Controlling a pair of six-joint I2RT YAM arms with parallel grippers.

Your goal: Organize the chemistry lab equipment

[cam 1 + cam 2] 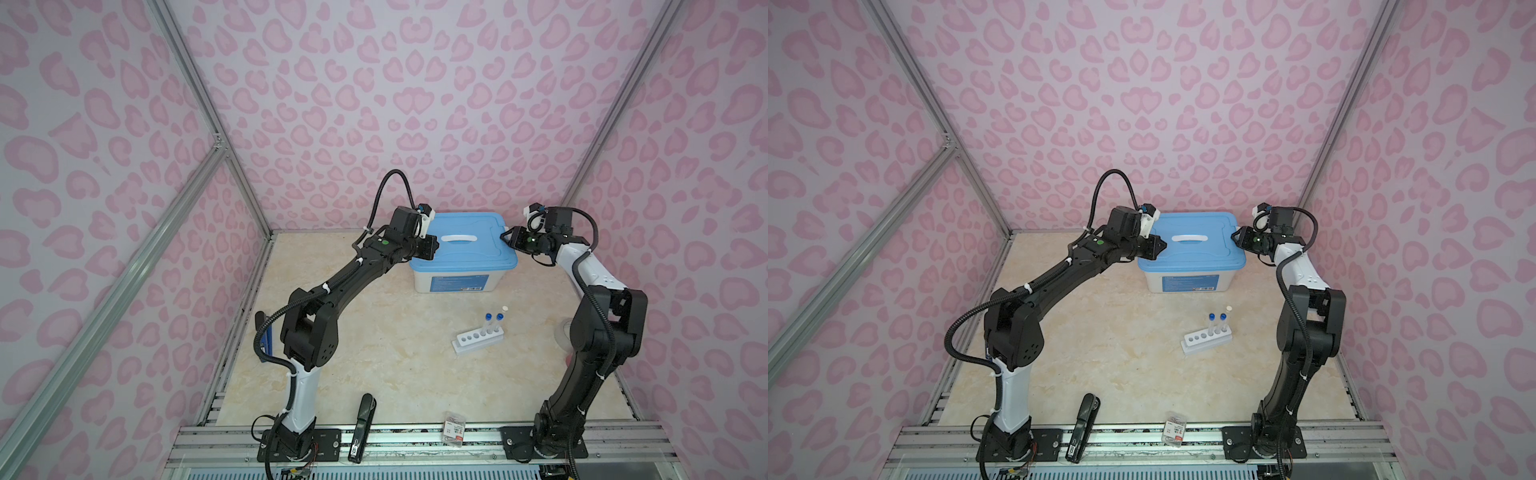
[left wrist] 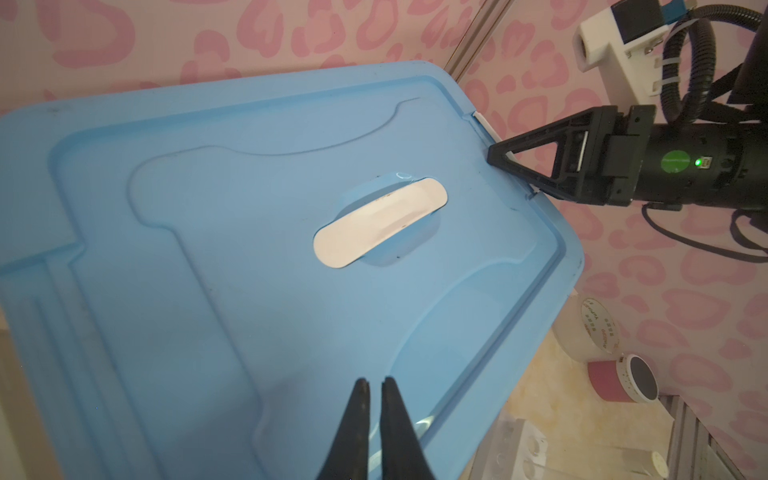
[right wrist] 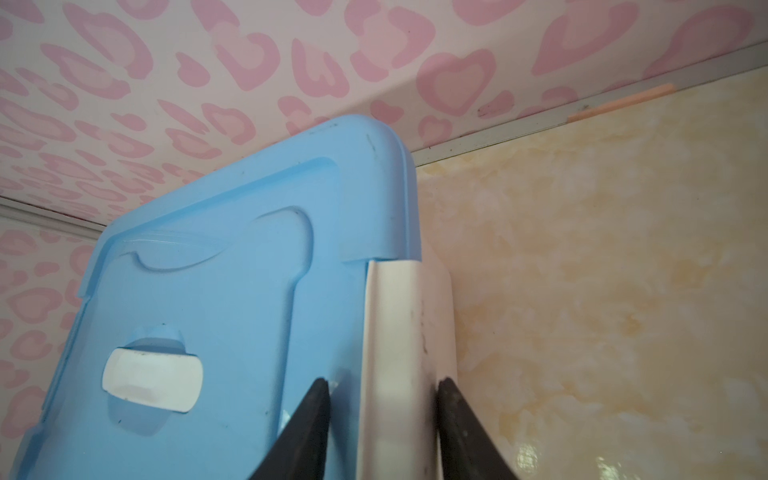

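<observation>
Blue lid mid-frame in both top views: right gripper jaws open astride white latch, long axis along lid's rt edge; left gripper shut at opp edge; rack w/ tubes below-right of centre.

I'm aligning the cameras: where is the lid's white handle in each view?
In a top view: handle near centre.
In a top view: handle near centre again.
Left wrist: centre.
Right wrist: lower left.
Shared landmark: blue lid.
</observation>
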